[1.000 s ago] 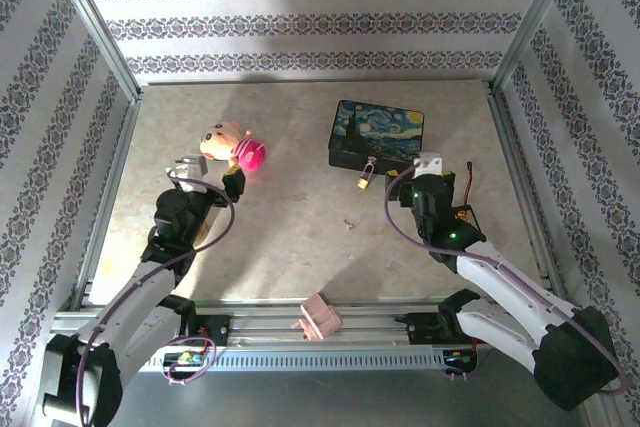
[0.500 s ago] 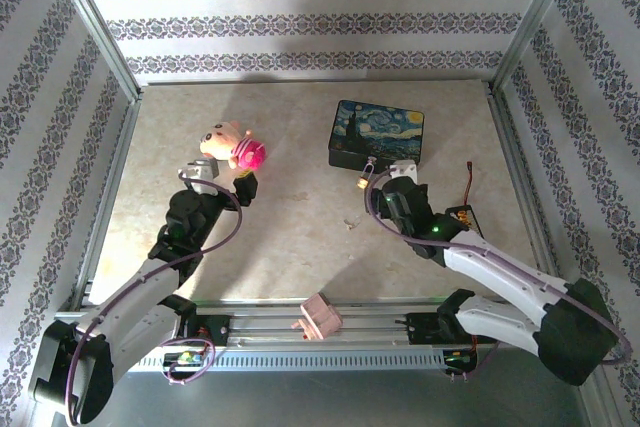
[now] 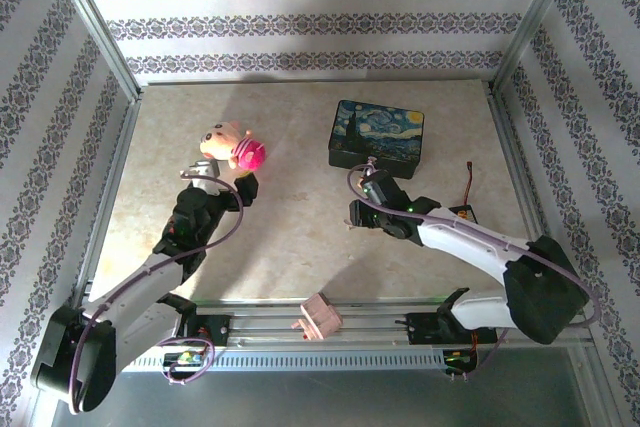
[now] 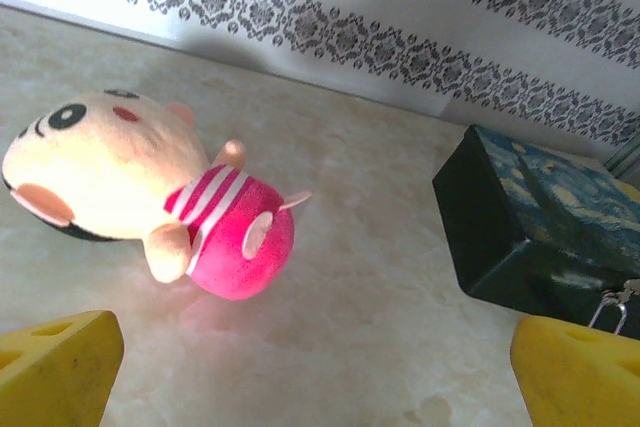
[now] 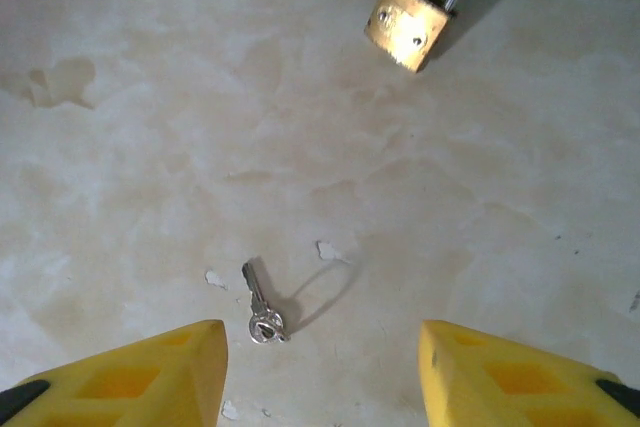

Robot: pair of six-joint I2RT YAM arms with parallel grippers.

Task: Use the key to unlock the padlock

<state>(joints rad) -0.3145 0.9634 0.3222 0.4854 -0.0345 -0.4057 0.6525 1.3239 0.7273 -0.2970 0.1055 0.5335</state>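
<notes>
The key lies flat on the marble table between the fingers of my right gripper, nearer the left finger. That gripper is open and low over the table, touching nothing. Beyond it the brass padlock rests on the table, its thin shackle running up to the painted box. From above, my right gripper sits just in front of the box. My left gripper is open and empty, hovering in front of the plush toy.
The plush toy lies at the left middle of the table, close to my left gripper. The dark box stands at the back right. A pink block sits on the near rail. Patterned walls close in three sides.
My right arm has swung left and down from beside the box to over the key, and its jaws have narrowed. My left arm has shifted slightly right and down, jaws still wide.
</notes>
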